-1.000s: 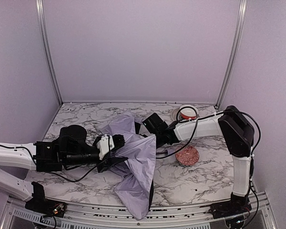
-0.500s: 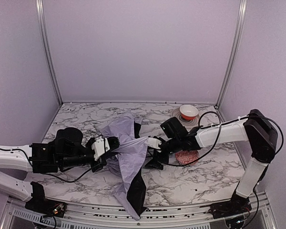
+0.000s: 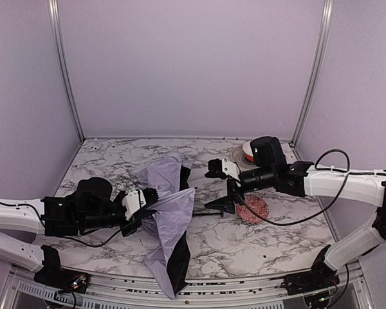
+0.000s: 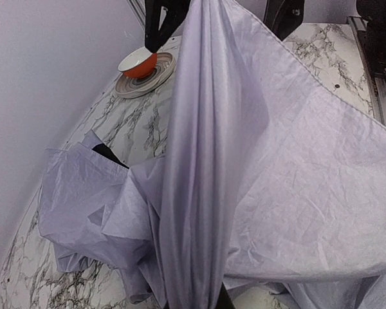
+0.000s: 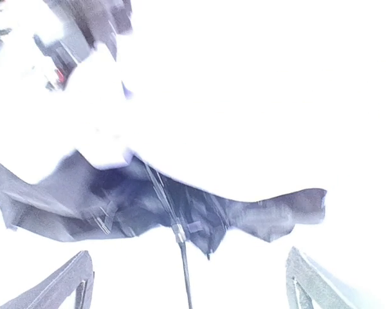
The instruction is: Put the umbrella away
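Lavender fabric, black on its underside, makes up the half-collapsed umbrella [image 3: 170, 215]. It sprawls on the marble table [image 3: 270, 241] to the left of the red patterned bowl [image 3: 253, 210], with its lower folds draping toward the near edge. The left gripper [image 3: 149, 205], on the far side of the canopy from that bowl, is pinched tight on a ridge of cloth and holds it up like a tent. The right gripper [image 3: 217, 188] hangs just left of the bowl with its jaws spread wide and nothing between them but air. In its wrist view the thin black shaft [image 5: 182, 264] runs up between the two fingers, apparently touching neither.

The likeliest trouble seems to be the pinch on thin fabric. A pull could slide the cloth out or strain the ribs rather than fold them. If the right jaws close slightly off line, they may catch loose canopy instead of the shaft. That arm also works close to the red bowl, so a sideways sweep could knock it, or the orange bowl [image 4: 138, 62] on its plate [image 4: 148, 76] beyond it.

The umbrella's handle shows in the top view, just left of the red bowl. The left fingers are buried under the fold in their own camera. The right wrist picture is badly washed out and blurred. The right arm covers much of the orange bowl from above.
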You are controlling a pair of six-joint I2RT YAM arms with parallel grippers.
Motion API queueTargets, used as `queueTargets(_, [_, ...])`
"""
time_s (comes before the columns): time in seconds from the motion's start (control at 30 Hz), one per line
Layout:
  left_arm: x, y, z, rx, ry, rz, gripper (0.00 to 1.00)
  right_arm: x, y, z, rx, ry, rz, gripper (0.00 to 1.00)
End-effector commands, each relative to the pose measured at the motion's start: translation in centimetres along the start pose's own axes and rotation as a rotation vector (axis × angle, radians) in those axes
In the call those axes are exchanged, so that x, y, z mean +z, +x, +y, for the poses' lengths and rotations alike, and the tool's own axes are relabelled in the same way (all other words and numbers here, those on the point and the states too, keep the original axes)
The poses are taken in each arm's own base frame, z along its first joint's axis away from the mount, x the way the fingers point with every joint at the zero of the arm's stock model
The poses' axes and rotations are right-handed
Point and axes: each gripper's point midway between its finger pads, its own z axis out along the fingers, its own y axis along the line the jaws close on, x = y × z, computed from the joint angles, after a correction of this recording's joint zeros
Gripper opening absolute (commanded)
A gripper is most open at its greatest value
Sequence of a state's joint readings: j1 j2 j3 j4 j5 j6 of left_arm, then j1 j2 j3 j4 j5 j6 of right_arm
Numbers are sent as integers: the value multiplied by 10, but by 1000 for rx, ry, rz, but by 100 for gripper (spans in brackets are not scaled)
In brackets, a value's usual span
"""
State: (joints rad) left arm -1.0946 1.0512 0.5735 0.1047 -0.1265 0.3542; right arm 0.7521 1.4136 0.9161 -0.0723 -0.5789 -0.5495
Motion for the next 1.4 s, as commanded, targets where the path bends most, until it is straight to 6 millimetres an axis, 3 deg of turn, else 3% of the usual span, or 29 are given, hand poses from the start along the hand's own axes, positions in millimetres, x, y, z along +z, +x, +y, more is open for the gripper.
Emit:
queueTargets(0.0, [7, 7, -7, -38, 39, 15, 0, -28, -64, 26, 5, -155, -199, 100])
queueTargets(0.07, [11, 6, -9, -36, 51, 20, 0, -25, -79, 37, 4, -184, -253, 100])
queueTargets(0.13, [14, 5, -9, -35, 55, 29, 0, -8, -87, 58, -38, -220, -254, 100])
queueTargets(0.2, [16, 5, -10, -33, 61, 37, 0, 10, -81, 69, -70, -233, -193, 98])
queueTargets(0.3, [14, 1, -12, -37, 72, 19, 0, 28, -69, 62, -49, -209, -127, 91])
queueTargets(0.47, [11, 0, -13, -34, 84, 11, 1, 48, -58, 59, 4, -246, -74, 55])
queueTargets(0.53, [10, 0, -14, -34, 87, 7, 0, 54, -53, 53, 11, -219, -55, 53])
queueTargets(0.63, [9, 2, -16, -31, 94, -1, 0, 57, -50, 45, 1, -171, -55, 59])
queueTargets(0.67, [8, 2, -16, -30, 95, -3, 0, 58, -50, 44, -1, -162, -63, 55])
queueTargets(0.8, [7, 1, -13, -29, 79, -2, 0, 59, -57, 50, 2, -212, -98, 23])
queueTargets(0.83, [7, 0, -11, -29, 72, -5, 3, 60, -59, 50, 2, -216, -102, 11])
queueTargets(0.87, [6, 0, -9, -31, 58, -6, 25, 60, -61, 48, 2, -207, -103, 0])
queueTargets(0.93, [1, -8, 4, -49, -7, -40, 54, 57, -66, 39, 6, -172, -117, 0])
queueTargets(1.0, [-9, -19, 16, -66, -65, -86, 71, 51, -70, 29, 17, -152, -143, 0])
queueTargets(1.13, [-32, -50, 23, -88, -72, -193, 81, 48, -73, 8, 72, -162, -184, 0])
queueTargets(1.17, [-35, -59, 19, -70, -53, -211, 80, 47, -66, -11, 101, -137, -175, 0])
queueTargets(1.27, [-32, -69, -15, 32, 60, -184, 77, 64, -59, -25, 147, -163, -144, 0])
queueTargets(1.37, [-22, -58, -55, 115, 225, -102, 77, 82, -45, -34, 204, -190, -109, 0])
